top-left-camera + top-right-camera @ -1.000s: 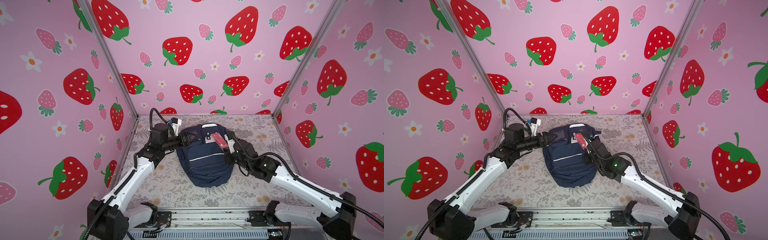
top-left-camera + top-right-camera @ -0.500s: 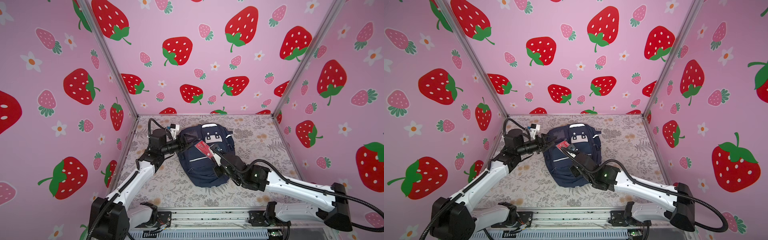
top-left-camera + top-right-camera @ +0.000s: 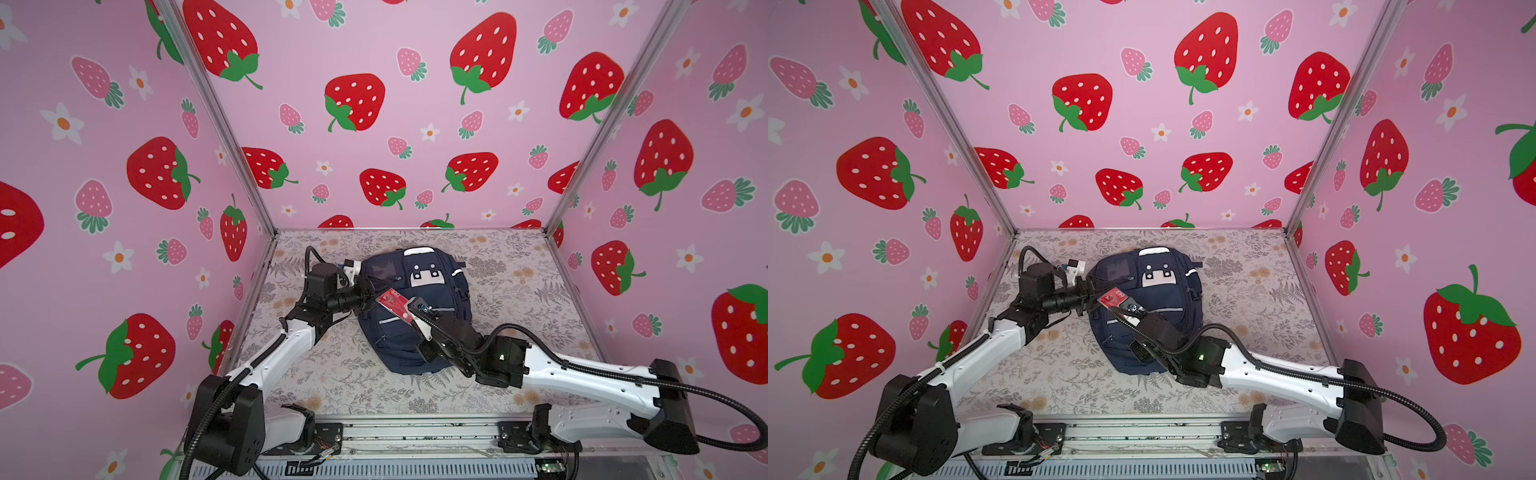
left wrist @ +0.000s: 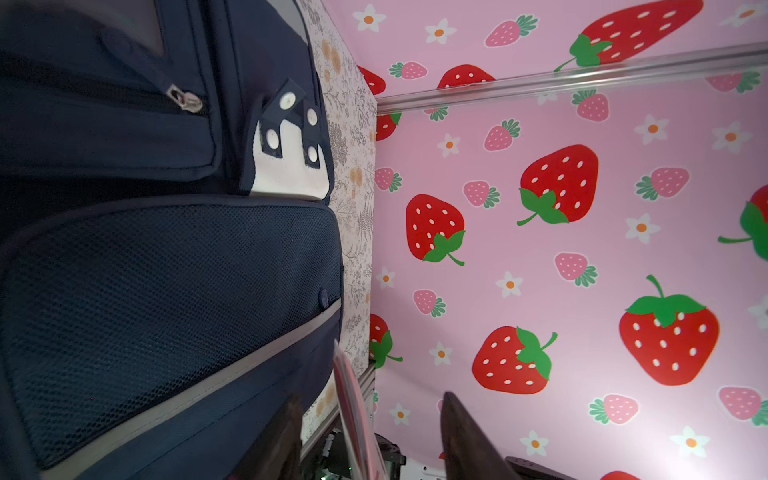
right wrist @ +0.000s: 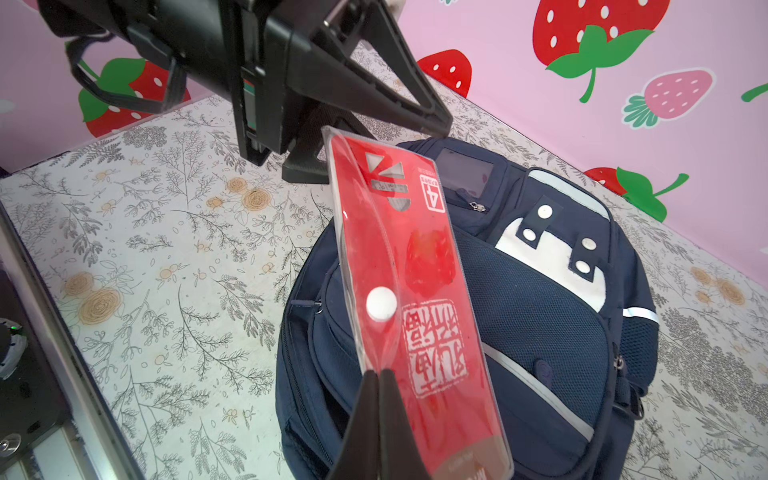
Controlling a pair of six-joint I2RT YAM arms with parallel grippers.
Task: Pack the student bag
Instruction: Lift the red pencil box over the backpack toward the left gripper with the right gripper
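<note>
The student bag (image 3: 440, 299) (image 3: 1160, 297) (image 4: 166, 291) (image 5: 540, 332), navy with a white patch, lies flat mid-table. Above its left part hangs a flat red pouch (image 3: 392, 305) (image 3: 1112, 300) (image 4: 353, 411) (image 5: 415, 270) in a clear sleeve with a white snap. My right gripper (image 3: 406, 316) (image 3: 1127, 309) (image 5: 376, 374) is shut on the pouch's near end. My left gripper (image 3: 369, 298) (image 3: 1090, 299) (image 4: 370, 399) (image 5: 374, 149) is open, one finger on each side of the pouch's far end, with a gap showing on both sides.
A floral cloth (image 3: 519, 291) covers the table. Pink strawberry walls (image 3: 374, 124) close in the left, back and right sides, with metal posts (image 3: 232, 137) at the corners. A metal rail (image 3: 415, 432) with both arm bases runs along the front edge.
The right arm has carried the red pouch leftwards across the bag, in between the left gripper's fingers. The left gripper's fingers have narrowed around the pouch's end.
</note>
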